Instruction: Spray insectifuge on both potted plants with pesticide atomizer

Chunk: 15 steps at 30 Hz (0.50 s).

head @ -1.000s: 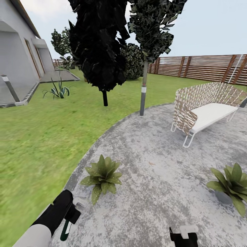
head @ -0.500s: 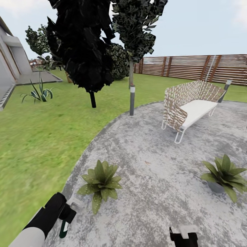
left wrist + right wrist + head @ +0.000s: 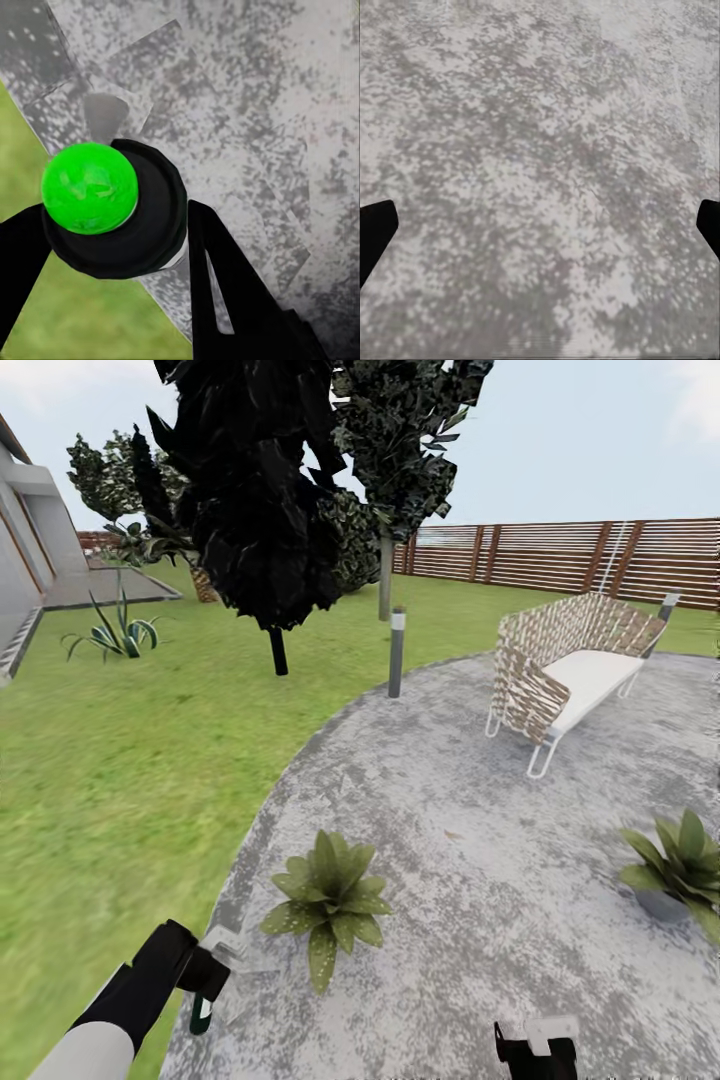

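**Atomizer in hand, rolling up to the first plant**

View's swung a bit since half a second ago; I've got the near potted plant [image 3: 328, 900] closer to centre now. Left end effector [image 3: 213, 982] is clamped on the pesticide atomizer [image 3: 112, 206], at the paving [image 3: 470, 860] edge by the lawn [image 3: 130, 780]. Right end effector [image 3: 540, 229] spread wide over bare paving. Second potted plant [image 3: 682, 868] sits far right, open ground between.

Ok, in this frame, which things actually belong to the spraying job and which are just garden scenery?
Part of the job:
- pesticide atomizer, clamped in the left gripper
- near potted plant
- far potted plant
- right gripper, open over bare paving

Just scenery:
- wicker seat
- bollard light
- dark trees
- agave
- wooden fence
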{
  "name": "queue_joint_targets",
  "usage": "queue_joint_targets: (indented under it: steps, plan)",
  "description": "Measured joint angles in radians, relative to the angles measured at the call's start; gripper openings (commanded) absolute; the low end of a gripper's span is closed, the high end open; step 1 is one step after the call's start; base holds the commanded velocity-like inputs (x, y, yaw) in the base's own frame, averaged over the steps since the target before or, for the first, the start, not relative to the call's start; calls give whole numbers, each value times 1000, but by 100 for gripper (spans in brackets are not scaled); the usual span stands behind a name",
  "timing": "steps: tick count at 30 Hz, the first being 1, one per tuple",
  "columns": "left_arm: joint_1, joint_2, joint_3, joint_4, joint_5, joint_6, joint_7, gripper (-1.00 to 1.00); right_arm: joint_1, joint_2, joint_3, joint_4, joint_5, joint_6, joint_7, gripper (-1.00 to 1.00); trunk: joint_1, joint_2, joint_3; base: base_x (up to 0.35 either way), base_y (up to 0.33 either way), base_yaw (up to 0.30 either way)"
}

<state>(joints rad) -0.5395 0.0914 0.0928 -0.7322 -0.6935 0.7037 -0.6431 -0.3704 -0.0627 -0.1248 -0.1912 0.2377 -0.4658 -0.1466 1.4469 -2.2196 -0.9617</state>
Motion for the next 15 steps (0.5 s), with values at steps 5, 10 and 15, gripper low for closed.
queue_joint_targets:
  steps: [5,10,15]
  plan:
    - [0,0,0,0,1,-2,0,-100,0,1,0,1,-1,1,-2,100,0,0,0,-39,336,-276]
    - [0,-1,-2,0,1,-2,0,-100,0,1,0,1,-1,1,-2,100,0,0,0,-2,336,-293]
    - [0,-1,-1,0,1,-1,0,-100,0,1,0,1,-1,1,-2,100,0,0,0,0,336,-295]
